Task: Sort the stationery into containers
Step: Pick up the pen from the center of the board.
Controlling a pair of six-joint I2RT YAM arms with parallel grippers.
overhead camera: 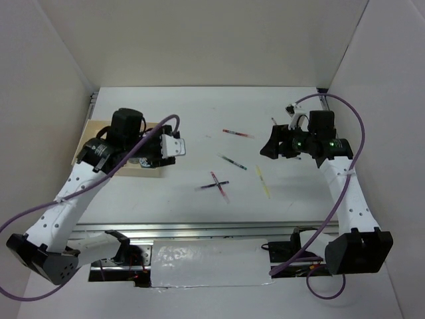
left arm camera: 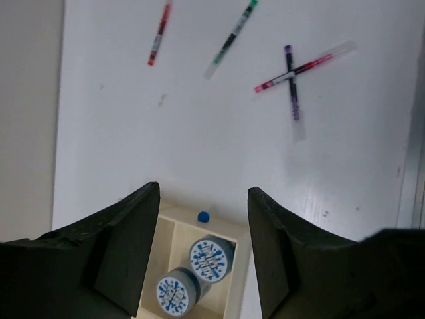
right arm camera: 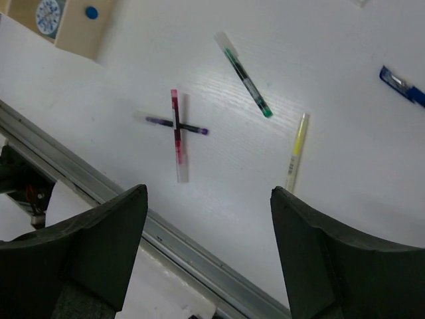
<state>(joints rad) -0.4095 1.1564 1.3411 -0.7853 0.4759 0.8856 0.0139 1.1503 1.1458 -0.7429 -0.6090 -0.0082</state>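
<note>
The tan tray (left arm camera: 228, 225) lies under my left gripper (left arm camera: 204, 199), which is open with nothing between its fingers. Two blue-white patterned rolls (left arm camera: 211, 258) (left arm camera: 176, 292) sit side by side in one compartment right below it. Loose pens lie on the white table: a red one (overhead camera: 238, 133), a green one (overhead camera: 234, 162), a purple and a pink one crossed (overhead camera: 216, 186), and a pale yellow one (overhead camera: 263, 181). My right gripper (right arm camera: 209, 199) hovers open and empty above the table, near the yellow pen (right arm camera: 297, 149) and the crossed pair (right arm camera: 176, 126).
A blue pen (right arm camera: 402, 86) lies at the right edge of the right wrist view. A metal rail (right arm camera: 199, 256) runs along the table's near edge. White walls enclose the table on three sides. The tray's corner (right arm camera: 73, 30) shows at top left of that view.
</note>
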